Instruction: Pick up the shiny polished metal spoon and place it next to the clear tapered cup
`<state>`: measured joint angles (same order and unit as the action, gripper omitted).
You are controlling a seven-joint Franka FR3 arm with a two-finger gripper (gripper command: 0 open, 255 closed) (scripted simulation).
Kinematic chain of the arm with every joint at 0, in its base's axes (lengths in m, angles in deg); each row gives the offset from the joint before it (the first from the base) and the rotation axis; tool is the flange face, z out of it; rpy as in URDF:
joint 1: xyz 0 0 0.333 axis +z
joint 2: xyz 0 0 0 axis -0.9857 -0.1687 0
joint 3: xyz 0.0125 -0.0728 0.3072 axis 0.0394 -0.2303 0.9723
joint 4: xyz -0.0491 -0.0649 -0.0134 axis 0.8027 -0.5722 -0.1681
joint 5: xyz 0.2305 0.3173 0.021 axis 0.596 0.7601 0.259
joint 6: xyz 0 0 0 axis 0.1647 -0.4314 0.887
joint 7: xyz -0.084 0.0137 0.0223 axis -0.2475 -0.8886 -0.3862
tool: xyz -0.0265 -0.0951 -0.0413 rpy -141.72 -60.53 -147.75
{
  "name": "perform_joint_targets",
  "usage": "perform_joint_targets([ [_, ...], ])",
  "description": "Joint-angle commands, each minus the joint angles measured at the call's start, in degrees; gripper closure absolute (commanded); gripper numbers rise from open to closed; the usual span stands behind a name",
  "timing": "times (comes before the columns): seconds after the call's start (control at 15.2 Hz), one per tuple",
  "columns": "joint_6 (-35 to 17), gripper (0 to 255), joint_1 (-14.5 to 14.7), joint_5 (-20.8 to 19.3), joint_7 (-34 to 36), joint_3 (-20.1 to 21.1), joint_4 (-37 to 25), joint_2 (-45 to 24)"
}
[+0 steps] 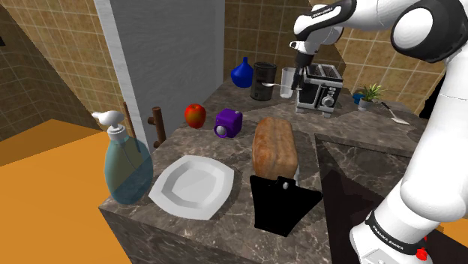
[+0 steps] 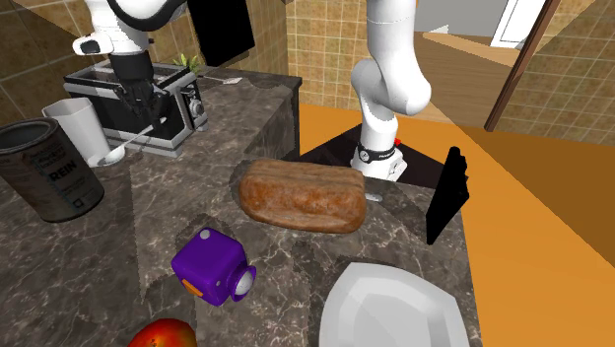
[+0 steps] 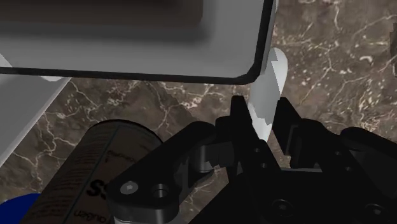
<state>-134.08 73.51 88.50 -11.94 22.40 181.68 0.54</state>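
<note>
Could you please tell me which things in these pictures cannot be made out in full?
- Spoon: in the wrist view, its lower part is hidden behind the gripper that clasps it.
- Blue vase: in the wrist view, cut off by the picture's corner beside the dark can.
- Plate and apple: in the second exterior view, cut off by the bottom edge.

bright, even light on the marble counter (image 1: 240,159); faint soft shadows; the wrist view is dimmer.
</note>
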Motion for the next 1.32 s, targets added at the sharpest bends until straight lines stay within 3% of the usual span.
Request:
perform_joint_targets([
  [0.0, -1.5, 255, 0.0, 0.2, -0.2, 0.1, 1.2, -0.3],
  [1.25, -14.1, 255, -0.5, 3.8, -3.5, 1.3, 9.3, -5.4],
])
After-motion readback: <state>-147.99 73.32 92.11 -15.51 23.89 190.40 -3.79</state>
